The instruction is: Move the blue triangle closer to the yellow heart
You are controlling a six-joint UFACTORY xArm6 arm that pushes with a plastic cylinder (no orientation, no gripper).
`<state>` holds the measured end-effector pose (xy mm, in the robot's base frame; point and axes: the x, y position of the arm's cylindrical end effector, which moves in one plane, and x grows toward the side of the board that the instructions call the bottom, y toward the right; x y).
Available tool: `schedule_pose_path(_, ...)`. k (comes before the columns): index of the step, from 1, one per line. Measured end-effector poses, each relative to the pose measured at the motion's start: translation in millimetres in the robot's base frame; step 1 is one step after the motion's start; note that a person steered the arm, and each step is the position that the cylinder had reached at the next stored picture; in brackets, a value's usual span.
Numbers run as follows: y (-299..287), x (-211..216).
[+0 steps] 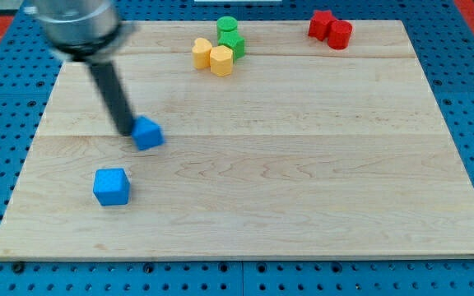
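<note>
Down at the board, my tip [127, 130] sits right against the left side of the small blue triangle block [148, 133], touching it or nearly so; being a bare dark rod, it has nothing to open or close. Below my tip and a little left lies a blue cube [110, 186]. Well away toward the view's top right, the yellow heart block [202, 52] huddles with a yellow hexagonal block [221, 60] and two green blocks [230, 35] on the pale wooden board [303, 164]. Farther right sit two red blocks [330, 29].

Tip [128, 130] touching triangle [148, 133] at its left, cube [111, 187] below-left, heart [202, 52] far toward top right beside other blocks.
</note>
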<state>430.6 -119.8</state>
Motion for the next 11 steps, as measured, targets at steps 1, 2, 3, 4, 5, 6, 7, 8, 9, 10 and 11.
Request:
schedule_pose_path(1, 49.4, 4.1)
schedule_pose_path(2, -0.7, 68.3)
schedule_pose_path(3, 33.2, 79.2)
schedule_pose_path(4, 53.0, 40.9)
schedule_pose_path(5, 43.4, 7.7)
schedule_pose_path(6, 69.3, 32.5)
schedule_pose_path(7, 104.0, 45.0)
schedule_pose_path(8, 89.8, 4.8)
schedule_pose_path(9, 38.0, -26.6)
schedule_pose_path(10, 14.8, -53.9)
schedule_pose_path(11, 5.7, -89.6)
